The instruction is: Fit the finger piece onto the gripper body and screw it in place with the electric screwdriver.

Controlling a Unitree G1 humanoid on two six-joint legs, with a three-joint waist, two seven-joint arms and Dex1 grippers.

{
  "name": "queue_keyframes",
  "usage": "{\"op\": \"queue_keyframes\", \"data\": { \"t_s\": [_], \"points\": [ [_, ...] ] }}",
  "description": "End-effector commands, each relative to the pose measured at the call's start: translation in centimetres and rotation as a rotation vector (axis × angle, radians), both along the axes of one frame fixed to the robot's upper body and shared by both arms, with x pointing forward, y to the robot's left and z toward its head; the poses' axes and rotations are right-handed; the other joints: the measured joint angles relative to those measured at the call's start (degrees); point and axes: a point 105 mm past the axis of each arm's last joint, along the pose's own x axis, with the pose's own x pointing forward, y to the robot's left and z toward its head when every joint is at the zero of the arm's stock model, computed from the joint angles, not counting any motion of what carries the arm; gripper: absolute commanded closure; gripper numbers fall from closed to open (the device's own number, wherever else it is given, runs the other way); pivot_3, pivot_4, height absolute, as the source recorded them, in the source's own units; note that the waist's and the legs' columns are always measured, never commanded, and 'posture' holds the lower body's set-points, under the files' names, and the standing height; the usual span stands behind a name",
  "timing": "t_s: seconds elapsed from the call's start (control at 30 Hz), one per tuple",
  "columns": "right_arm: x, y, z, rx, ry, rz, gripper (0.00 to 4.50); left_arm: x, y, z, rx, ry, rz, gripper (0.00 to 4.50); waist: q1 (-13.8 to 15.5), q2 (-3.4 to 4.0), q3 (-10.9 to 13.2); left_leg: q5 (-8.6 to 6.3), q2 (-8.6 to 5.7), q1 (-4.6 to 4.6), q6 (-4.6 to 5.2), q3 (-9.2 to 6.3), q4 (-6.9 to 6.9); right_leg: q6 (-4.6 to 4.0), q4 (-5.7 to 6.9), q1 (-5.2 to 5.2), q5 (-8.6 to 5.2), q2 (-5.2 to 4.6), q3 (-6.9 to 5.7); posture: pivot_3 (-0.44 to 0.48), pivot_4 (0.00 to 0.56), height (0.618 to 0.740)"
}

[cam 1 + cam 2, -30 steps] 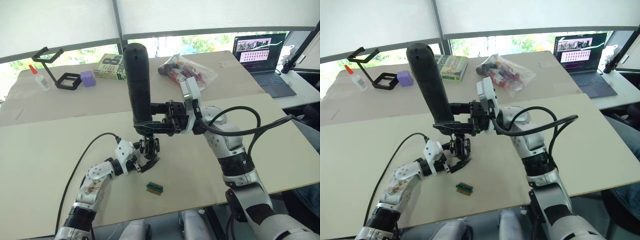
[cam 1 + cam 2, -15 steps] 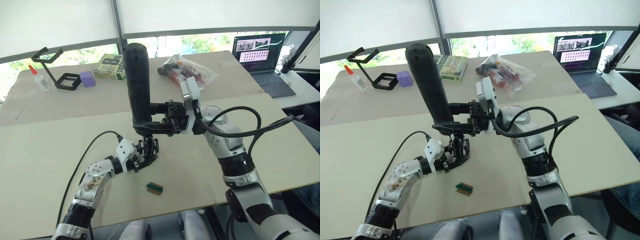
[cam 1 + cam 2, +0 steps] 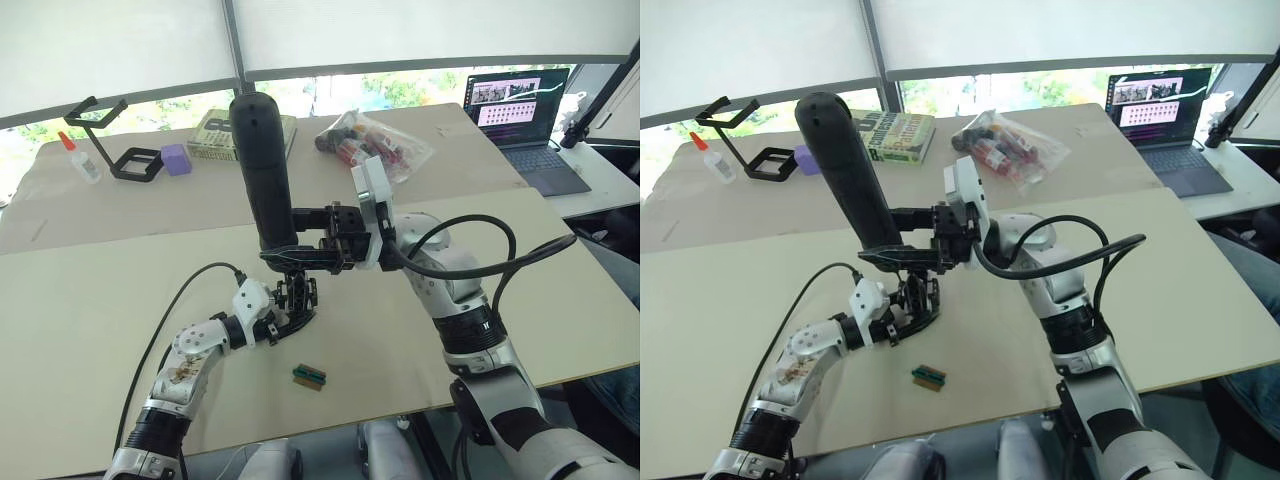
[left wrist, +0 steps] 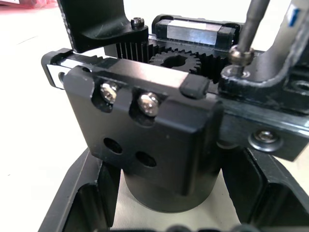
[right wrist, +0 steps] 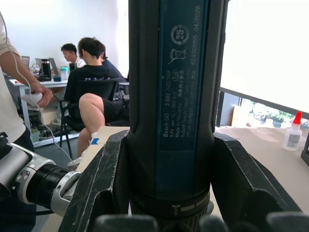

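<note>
- A small green-and-brown block (image 3: 309,376) lies on the near table (image 3: 80,300), lower centre of the frame.
- A black wire-frame stand (image 3: 118,135) with a square base sits at the upper left, on the far table.
- A purple cube (image 3: 175,158) rests just beside the stand's base.
- A small white glue bottle (image 3: 80,157) with a red tip stands at the far left.
- A book (image 3: 894,136) lies flat near the upper centre.
- A clear plastic bag (image 3: 385,142) of mixed small items lies right of the book.
- An open laptop (image 3: 525,115) sits at the upper right, screen lit.
- In the right wrist view, seated people (image 5: 91,96) appear in the background.
</note>
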Motion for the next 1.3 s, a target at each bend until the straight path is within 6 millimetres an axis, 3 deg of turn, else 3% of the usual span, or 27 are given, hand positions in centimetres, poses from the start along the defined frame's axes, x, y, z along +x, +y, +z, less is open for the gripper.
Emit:
{"op": "queue_keyframes", "data": {
  "t_s": [0.03,0.43,0.77,1.3],
  "points": [
    [0.2,0.7,-1.8,-0.098,0.043,-0.017,2.57,-0.6,-0.4,-0.3,-0.006,0.02,-0.024,2.05,0.0,0.02,-0.03,0.0,0.0,0.0,0.0,0.0,0.0,0.0,0.0,0.0,0.0,0.0,0.0,0.0,0.15,0.74],
    [0.6,0.9,-4.6,-0.192,0.096,-0.042,2.57,-0.5,-0.4,-0.3,-0.01,0.022,-0.028,2.05,-0.03,0.09,-0.27,0.0,0.0,0.08,0.0,0.0,-0.02,0.0,-0.01,0.08,0.0,0.0,0.0,0.0,0.15,0.74],
    [1.5,0.3,-6.1,-0.223,0.127,-0.079,2.57,-0.4,-0.4,-0.3,-0.007,0.018,-0.02,2.05,-0.07,0.08,-0.28,-0.08,0.04,0.85,0.1,0.02,-0.18,0.01,-0.08,0.78,-0.02,0.03,-0.01,0.0,0.15,0.74],
    [1.2,-0.3,-3.6,-0.177,0.061,-0.064,2.57,-0.3,-0.3,-0.8,0.001,0.023,-0.02,2.05,0.02,0.09,-0.33,-0.08,0.07,0.87,0.09,0.04,-0.17,0.0,-0.08,0.78,-0.02,0.03,0.0,0.0,0.15,0.74]
  ]
}}
